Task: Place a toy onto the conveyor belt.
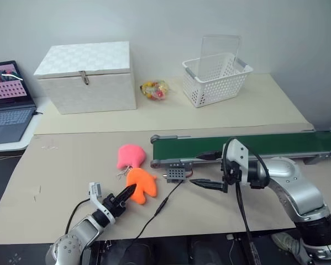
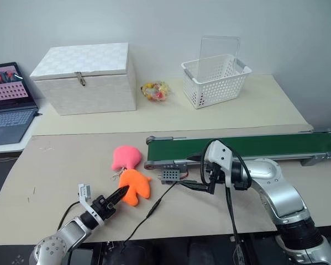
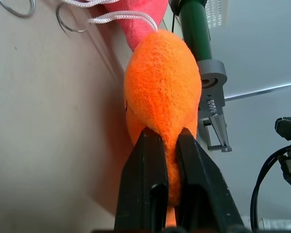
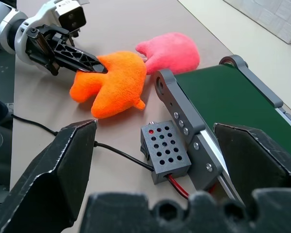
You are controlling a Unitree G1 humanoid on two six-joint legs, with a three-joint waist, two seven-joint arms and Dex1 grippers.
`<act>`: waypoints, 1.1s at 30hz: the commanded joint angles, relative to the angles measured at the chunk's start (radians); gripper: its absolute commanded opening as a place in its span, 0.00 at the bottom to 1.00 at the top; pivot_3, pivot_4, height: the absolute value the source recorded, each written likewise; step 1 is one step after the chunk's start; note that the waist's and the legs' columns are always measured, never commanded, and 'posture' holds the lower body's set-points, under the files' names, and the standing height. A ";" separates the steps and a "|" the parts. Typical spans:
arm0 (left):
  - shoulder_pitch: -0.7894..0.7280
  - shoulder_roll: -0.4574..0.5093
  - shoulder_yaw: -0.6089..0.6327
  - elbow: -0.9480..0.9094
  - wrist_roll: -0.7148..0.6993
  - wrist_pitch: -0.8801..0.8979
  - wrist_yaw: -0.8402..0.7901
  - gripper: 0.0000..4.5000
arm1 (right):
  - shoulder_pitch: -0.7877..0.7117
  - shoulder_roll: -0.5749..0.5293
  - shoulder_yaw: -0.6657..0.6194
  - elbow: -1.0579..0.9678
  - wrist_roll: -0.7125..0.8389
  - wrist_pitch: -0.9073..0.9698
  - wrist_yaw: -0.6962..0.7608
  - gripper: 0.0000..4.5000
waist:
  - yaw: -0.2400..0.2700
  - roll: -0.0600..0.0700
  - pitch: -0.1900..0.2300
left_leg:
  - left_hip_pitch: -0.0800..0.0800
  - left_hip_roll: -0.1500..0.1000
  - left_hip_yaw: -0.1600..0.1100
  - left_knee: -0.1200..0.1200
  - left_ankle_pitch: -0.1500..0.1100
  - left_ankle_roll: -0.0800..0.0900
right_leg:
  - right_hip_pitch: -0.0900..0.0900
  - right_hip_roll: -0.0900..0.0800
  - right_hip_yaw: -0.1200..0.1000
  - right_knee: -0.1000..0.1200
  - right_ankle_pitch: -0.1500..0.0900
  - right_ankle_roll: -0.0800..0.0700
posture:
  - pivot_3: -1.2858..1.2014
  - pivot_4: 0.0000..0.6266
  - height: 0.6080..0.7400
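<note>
Left gripper jaws pinched on orange toy, lying on the surface beside pink plush; conveyor belt just beyond, rightward; right gripper jaws spread, empty.

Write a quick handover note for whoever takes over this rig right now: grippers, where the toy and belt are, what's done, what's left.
Left gripper: shut on the small bright orange plush toy, pinching one end; the toy lies on the tan table cover, beside a pink plush toy.
Right gripper: open, empty, hanging near the small grey motor box.
Long dark green conveyor belt: bare, just beyond the toys.
Done: toy gripped.
Left: lift it, carry it over, release it on the belt.
</note>
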 commanded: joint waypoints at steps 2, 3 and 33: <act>0.032 0.035 0.004 -0.168 -0.073 0.027 -0.037 0.01 | -0.028 0.005 -0.009 -0.004 -0.006 -0.013 0.000 1.00 | 0.000 -0.001 0.001 | 0.000 0.000 0.000 0.000 0.001 -0.001 | 0.000 0.000 0.000 0.000 0.000 0.000 | 0.52 0.24 1.00; 0.045 0.052 0.013 -0.217 -0.110 0.040 -0.054 0.01 | -0.032 0.004 -0.010 -0.001 -0.005 -0.013 0.002 1.00 | -0.001 -0.003 0.002 | -0.001 0.000 0.000 0.000 0.001 -0.002 | -0.001 0.000 0.000 0.000 0.000 0.000 | 0.52 0.24 1.00; -0.665 0.538 -1.031 0.052 1.715 -0.704 0.578 0.01 | 0.167 -0.073 -0.114 -0.040 0.043 0.024 0.030 1.00 | 0.024 -0.007 0.004 | -0.008 0.002 0.001 -0.009 0.003 -0.006 | -0.004 0.006 0.000 -0.014 0.003 -0.002 | 0.52 0.24 1.00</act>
